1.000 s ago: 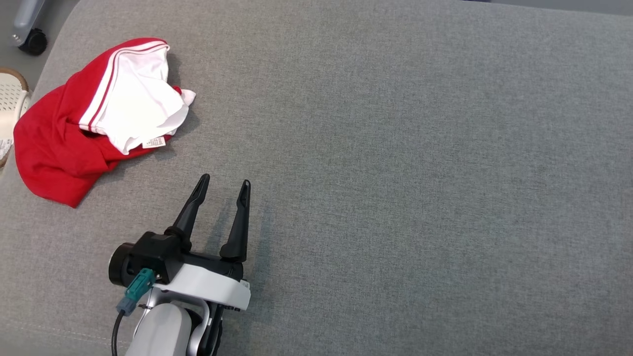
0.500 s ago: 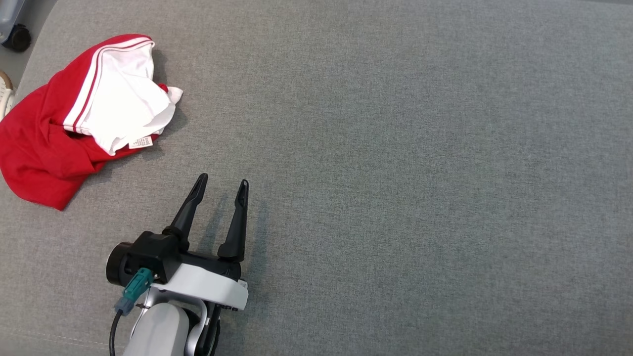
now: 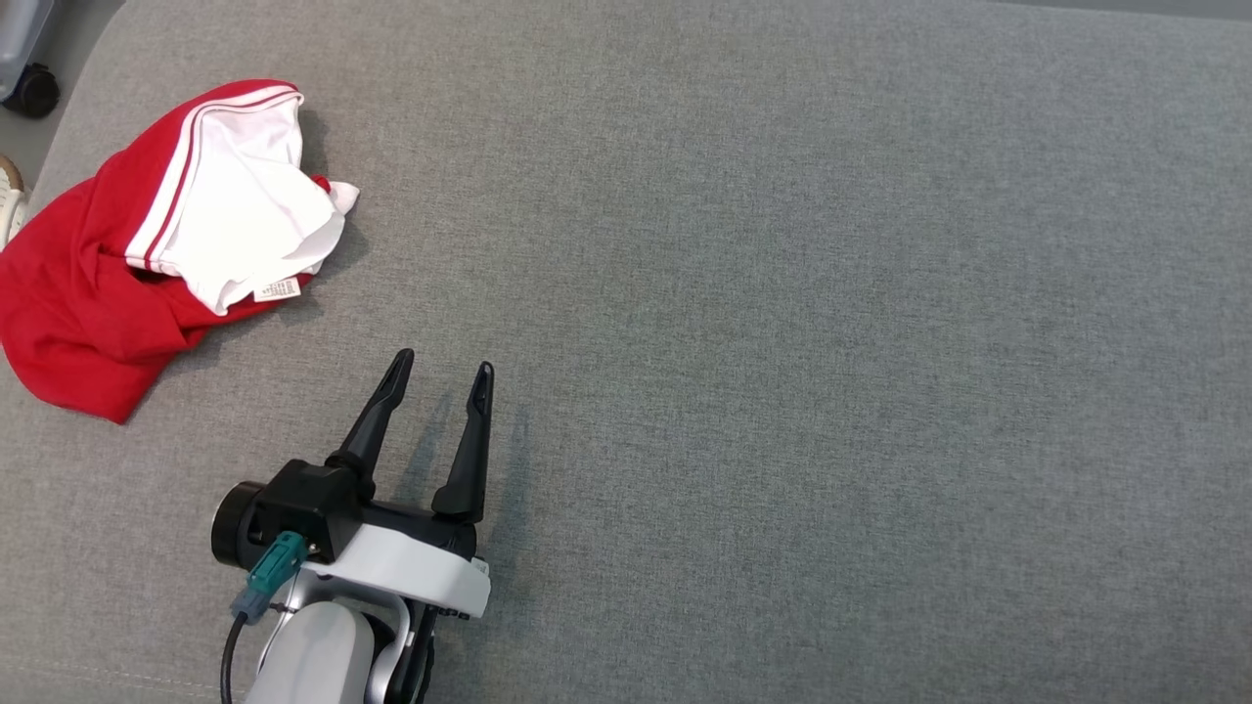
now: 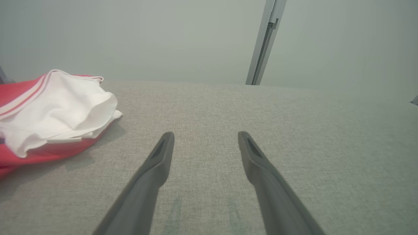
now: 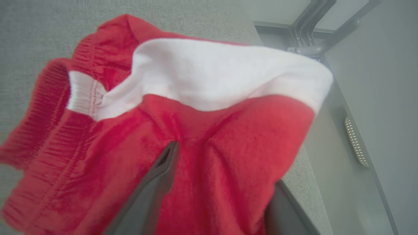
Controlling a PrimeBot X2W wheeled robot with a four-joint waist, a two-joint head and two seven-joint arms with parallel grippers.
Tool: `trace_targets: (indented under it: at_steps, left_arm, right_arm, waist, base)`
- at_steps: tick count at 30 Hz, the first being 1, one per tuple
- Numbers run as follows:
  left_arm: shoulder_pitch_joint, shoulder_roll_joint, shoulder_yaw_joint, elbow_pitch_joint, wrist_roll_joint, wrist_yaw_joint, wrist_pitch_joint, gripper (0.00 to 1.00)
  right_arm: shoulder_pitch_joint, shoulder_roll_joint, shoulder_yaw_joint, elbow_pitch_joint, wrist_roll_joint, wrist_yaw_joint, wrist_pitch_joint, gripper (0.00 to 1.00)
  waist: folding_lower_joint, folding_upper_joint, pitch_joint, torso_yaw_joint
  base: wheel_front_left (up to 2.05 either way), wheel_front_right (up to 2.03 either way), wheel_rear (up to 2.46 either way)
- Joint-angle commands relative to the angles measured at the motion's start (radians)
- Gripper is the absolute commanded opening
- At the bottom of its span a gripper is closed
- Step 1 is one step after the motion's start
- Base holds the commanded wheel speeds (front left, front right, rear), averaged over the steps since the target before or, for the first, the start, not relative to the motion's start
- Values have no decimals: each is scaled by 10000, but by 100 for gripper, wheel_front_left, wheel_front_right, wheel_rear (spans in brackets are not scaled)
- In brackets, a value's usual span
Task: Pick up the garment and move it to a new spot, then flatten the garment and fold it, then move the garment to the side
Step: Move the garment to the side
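A crumpled red and white garment (image 3: 166,244) lies at the far left of the grey cushion (image 3: 782,342), and it also lies left of the fingers in the left wrist view (image 4: 55,111). My left gripper (image 3: 443,364) hovers open and empty to the near right of it, its fingers (image 4: 156,166) pointing over bare cushion. In the right wrist view, red and white cloth with an elastic band (image 5: 196,130) drapes between the spread fingers of my right gripper (image 5: 225,163). I cannot tell whether that cloth is the same piece.
A black wheel (image 3: 34,88) and a pale object (image 3: 8,196) sit on the floor past the cushion's left edge. A metal post (image 4: 266,42) stands beyond the far edge. A grey metal frame (image 5: 310,45) lies beside the cloth.
The head camera has shifted a little, sliding the whole picture. The garment on the cushion and the left gripper have not moved.
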Motion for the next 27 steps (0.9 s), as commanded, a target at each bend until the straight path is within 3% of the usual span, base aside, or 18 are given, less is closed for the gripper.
trace_targets:
  at_steps: [1, 27]
  left_arm:
    - [58, 37, 43, 32, 34, -29, -13, 100]
    - [174, 37, 84, 92, -105, 13, -13, 100]
  right_arm:
    - [40, 11, -74, 24, -136, 0, -145, 100]
    - [-882, -724, -757, 26, -2460, 0, -420, 100]
  waist:
    - [0, 0, -39, -10]
    - [0, 0, -429, 95]
  base:
    - [0, 0, 0]
    - [0, 0, 0]
